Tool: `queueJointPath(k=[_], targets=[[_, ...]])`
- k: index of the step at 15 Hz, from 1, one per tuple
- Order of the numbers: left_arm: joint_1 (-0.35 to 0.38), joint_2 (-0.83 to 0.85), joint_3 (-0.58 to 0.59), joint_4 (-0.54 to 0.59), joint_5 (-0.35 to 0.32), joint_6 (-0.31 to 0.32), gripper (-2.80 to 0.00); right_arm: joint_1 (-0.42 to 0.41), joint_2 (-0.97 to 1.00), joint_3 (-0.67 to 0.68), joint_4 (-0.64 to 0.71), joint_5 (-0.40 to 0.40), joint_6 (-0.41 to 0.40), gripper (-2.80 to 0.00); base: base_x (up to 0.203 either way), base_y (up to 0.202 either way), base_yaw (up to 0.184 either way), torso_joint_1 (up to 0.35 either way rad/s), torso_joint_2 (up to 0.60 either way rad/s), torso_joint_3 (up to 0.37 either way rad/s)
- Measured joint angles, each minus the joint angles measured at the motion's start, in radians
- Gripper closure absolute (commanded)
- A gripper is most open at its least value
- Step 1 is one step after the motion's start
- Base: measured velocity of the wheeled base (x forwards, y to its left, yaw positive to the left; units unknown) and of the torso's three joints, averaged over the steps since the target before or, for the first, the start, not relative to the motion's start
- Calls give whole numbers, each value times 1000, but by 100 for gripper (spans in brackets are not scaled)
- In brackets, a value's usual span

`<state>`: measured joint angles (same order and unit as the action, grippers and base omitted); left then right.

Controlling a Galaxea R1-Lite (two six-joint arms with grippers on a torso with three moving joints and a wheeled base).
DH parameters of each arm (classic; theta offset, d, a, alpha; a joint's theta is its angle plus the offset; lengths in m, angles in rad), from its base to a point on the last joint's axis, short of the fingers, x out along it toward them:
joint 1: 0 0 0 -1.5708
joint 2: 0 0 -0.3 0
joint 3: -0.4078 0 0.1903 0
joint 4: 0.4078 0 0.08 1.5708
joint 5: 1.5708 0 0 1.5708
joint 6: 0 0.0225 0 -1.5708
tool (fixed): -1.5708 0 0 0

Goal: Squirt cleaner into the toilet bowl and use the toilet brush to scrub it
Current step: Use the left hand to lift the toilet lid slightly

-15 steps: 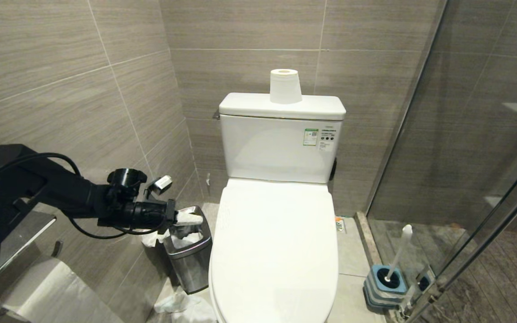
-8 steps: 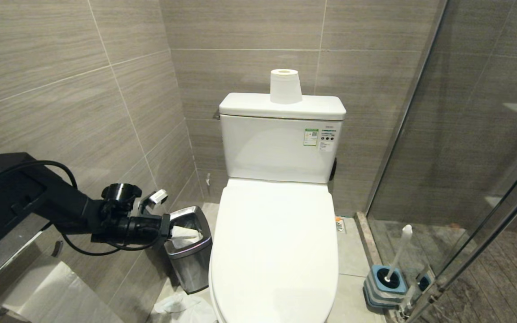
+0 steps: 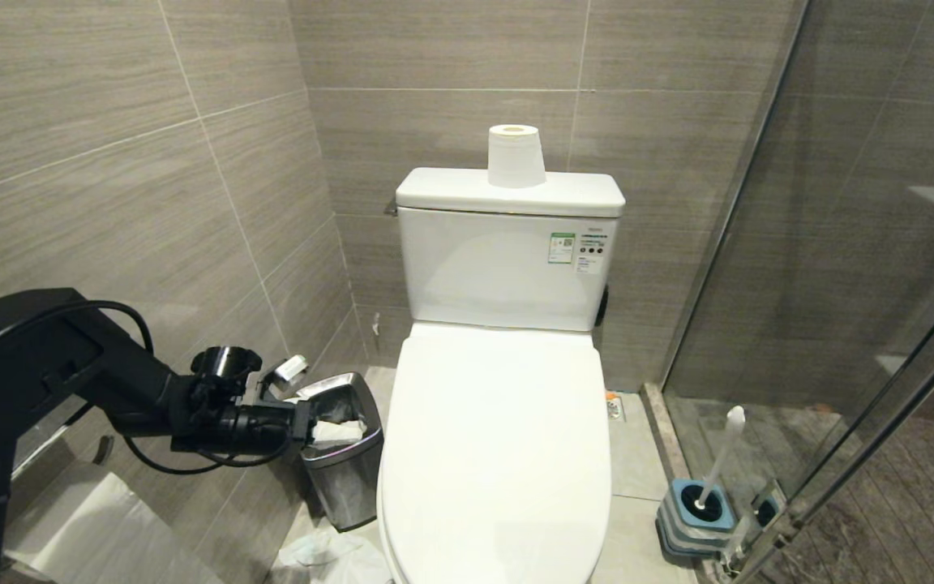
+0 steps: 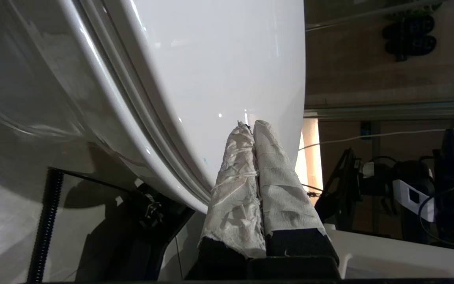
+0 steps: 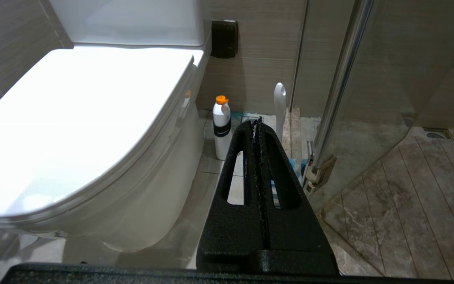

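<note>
Large white glossy ceramic toilet bowl [image 3: 491, 454] — lid shut. Long white-handled toilet brush [image 3: 720, 454] upright, slightly tilted, in blue square holder on floor, right of bowl — by glass.

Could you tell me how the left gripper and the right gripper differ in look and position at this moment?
The left gripper has its fingers wrapped in crumpled white paper; the right gripper has bare black fingers. The left one sits beside the toilet bowl, at the lid's edge; the right one faces the floor between toilet and glass door, toward the toilet brush. Both are shut and hold nothing.

Left tool [image 3: 337, 430] closed, arm reaching level; right tool [image 5: 256, 123] closed.
</note>
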<state>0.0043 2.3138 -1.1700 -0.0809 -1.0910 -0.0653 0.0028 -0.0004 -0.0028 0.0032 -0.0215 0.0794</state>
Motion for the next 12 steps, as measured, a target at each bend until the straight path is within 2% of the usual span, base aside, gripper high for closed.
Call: queueJointPath(k=[3,9,10,12], targets=[[2,12,9,3,-24,0,0,0,0,0,0,0,0,0,0,0,0,0,0,0],[5,12,42,-28,-18,39,0,0,0,0,0,1,0,0,0,0,0,0,0,0],[3,11,44,-28,-17,40,-280,0,0,0,0,0,0,0,0,0,0,0,0,0],[3,7,53,-27,-10,42,-280,0,0,0,0,0,0,0,0,0,0,0,0,0]])
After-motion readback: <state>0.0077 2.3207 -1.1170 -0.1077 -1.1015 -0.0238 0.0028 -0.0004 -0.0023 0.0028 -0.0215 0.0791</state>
